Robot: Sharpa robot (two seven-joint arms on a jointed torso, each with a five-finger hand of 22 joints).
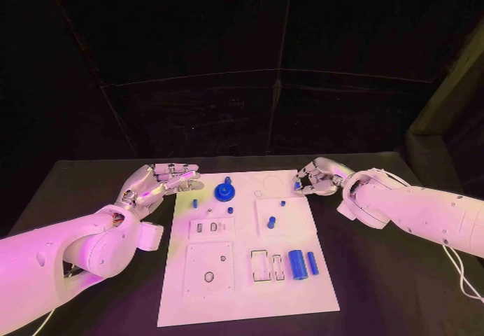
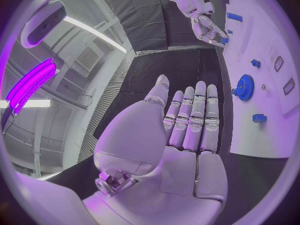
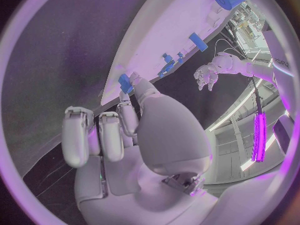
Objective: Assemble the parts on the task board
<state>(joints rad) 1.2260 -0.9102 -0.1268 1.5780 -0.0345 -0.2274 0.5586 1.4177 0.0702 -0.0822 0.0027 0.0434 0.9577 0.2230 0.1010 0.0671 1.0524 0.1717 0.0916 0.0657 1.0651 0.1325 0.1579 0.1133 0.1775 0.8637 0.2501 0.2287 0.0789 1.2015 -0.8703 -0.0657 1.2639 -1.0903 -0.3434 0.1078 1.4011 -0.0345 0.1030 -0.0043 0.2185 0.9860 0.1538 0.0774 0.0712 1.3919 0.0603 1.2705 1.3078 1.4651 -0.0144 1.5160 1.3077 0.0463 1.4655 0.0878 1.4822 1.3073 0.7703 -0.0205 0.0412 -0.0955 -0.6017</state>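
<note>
Hovering beside the far left edge of the white rectangular task board (image 1: pixel 247 280) on the black surface (image 1: pixel 383 280), the left hand (image 1: pixel 159 183) is seen released, fingers extended. A blue toothed gear (image 1: pixel 225 192) lies near the far edge. A small blue block (image 3: pixel 125 82) is pinched by the right hand (image 1: pixel 317 178) at the far right corner.

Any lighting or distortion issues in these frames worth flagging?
Head view: purple light tints the white task board, surroundings dark, no glare. Left wrist view: fisheye bends the board's edge; a bright purple lamp glows. Right wrist view: same curvature, the right hand fills the middle.
</note>
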